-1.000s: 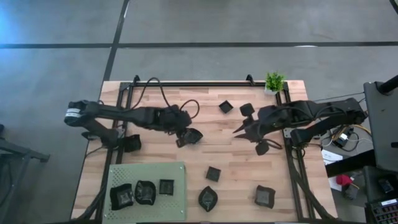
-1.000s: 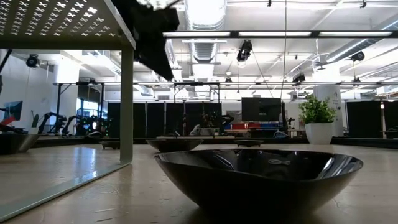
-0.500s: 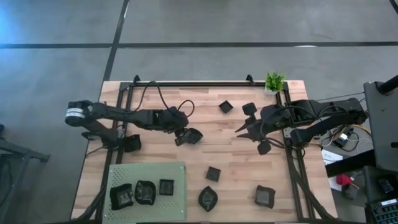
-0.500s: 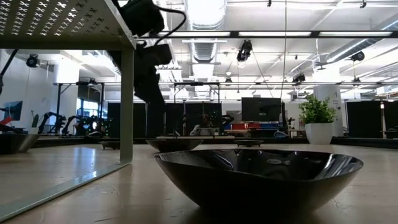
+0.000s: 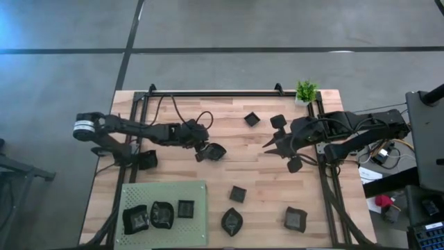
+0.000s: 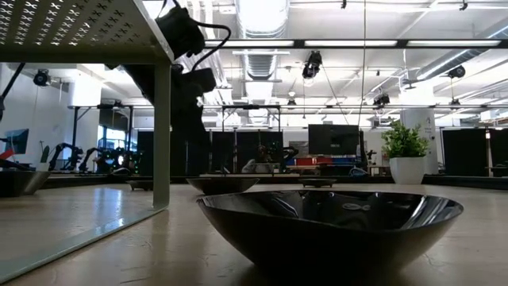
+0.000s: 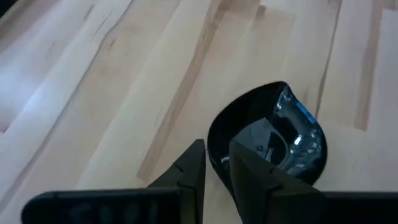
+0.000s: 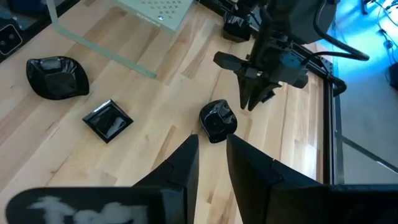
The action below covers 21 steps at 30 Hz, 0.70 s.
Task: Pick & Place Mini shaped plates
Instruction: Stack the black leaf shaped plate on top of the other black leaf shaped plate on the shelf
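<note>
My left gripper (image 5: 200,154) is near the table's middle, pointing slantwise down, its fingers a little apart. Its fingertips (image 7: 216,149) stand just over the near rim of a rounded black mini plate (image 7: 273,140) that rests on the wood. The right wrist view shows this gripper (image 8: 250,104) above and beside that plate (image 8: 217,120), with a gap between them. My right gripper (image 5: 266,146) hangs raised at the right, narrowly open with nothing between its fingers (image 8: 211,140). Three plates lie on the raised green rack (image 5: 166,191).
Other black plates lie loose on the wood: one at the far middle (image 5: 252,119) (image 5: 277,121), one beside the left arm, and three nearer the front (image 5: 238,194) (image 5: 232,221) (image 5: 294,219). A potted plant (image 5: 306,91) stands at the far right corner.
My left gripper has come down toward the rounded plate at the table's middle and drawn back a little toward the left. Its fingers stay the same distance apart. The plate has not moved.
</note>
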Each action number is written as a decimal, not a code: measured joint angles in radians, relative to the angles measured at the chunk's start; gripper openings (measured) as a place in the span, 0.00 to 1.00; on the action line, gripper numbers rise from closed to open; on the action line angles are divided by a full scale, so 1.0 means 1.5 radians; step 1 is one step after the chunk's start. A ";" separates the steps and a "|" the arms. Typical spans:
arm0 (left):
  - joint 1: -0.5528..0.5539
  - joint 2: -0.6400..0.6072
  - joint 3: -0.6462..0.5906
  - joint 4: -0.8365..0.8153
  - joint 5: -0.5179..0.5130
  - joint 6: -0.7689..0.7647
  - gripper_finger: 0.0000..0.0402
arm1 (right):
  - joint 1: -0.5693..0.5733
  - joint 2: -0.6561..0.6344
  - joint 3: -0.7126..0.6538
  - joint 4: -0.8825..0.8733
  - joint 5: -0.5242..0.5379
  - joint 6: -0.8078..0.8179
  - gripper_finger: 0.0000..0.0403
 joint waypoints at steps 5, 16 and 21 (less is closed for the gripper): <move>0.000 0.039 0.001 0.016 0.001 0.000 0.17 | 0.000 0.000 0.000 0.001 0.000 -0.005 0.18; 0.002 0.080 0.009 0.026 0.000 -0.005 0.17 | 0.000 0.001 0.000 0.000 0.001 -0.013 0.21; 0.004 0.101 0.009 0.029 -0.001 -0.016 0.17 | 0.000 0.001 0.000 0.000 0.001 -0.013 0.20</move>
